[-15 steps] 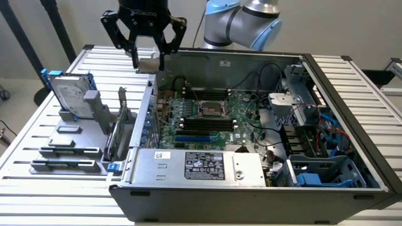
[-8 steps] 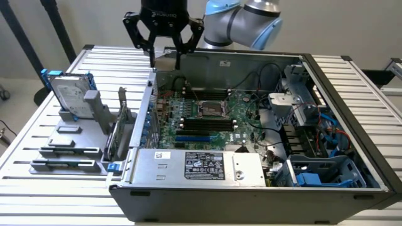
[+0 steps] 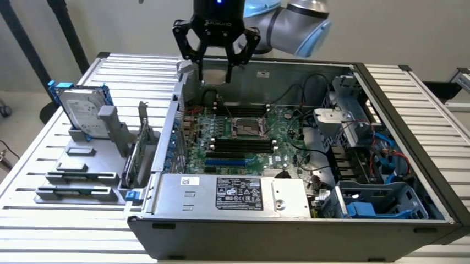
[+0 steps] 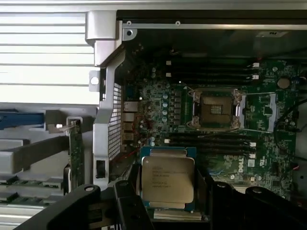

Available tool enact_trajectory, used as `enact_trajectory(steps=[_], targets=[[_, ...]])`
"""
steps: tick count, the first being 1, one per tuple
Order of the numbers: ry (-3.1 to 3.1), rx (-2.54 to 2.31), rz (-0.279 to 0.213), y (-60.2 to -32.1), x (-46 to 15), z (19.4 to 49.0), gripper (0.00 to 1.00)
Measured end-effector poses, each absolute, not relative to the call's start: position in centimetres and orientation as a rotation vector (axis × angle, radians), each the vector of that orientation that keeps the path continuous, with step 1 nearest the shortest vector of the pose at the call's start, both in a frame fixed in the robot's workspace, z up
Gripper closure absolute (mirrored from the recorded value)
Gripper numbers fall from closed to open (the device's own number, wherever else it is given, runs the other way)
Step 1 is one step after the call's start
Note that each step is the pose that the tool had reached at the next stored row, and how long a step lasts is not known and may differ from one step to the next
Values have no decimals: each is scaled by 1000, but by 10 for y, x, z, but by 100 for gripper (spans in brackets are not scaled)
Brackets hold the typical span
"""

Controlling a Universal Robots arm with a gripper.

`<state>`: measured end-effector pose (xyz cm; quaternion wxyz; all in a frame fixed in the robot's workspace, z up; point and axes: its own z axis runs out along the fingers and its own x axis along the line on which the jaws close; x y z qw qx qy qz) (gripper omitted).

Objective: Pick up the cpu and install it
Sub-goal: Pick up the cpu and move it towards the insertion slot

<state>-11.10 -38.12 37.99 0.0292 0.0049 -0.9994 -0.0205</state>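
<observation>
"Over the back wall of the computer case (image 3: 220,65), near 12 o'clock in the exterior view: end effector (image 3: 214,80) state?"

"Pinching the cpu (image 4: 168,178) by opposite edges, metal lid facing the wrist camera. Probably held flat so it can go down square."

"Socket?"

"Bare socket (image 3: 250,127), cover plate looks swung open, about 5 o'clock from the end effector in the exterior view. Well apart, so the cpu isn't seated."

"Unclear bits?"

"Cpu underside hidden, finger pads cut off at the frame edge, socket pins and corner marks too small to read."

The cpu (image 4: 168,178) is silver-grey, the pincer (image 3: 213,81) black, the motherboard (image 4: 269,160) green.
</observation>
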Motion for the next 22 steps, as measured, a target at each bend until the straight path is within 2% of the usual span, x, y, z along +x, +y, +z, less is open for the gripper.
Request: enact_trajectory(steps=[15, 22], targets=[[-3083, 15, -63, -354, -44, 353, 45], [-3083, 15, -63, -349, -32, 340, 45]])
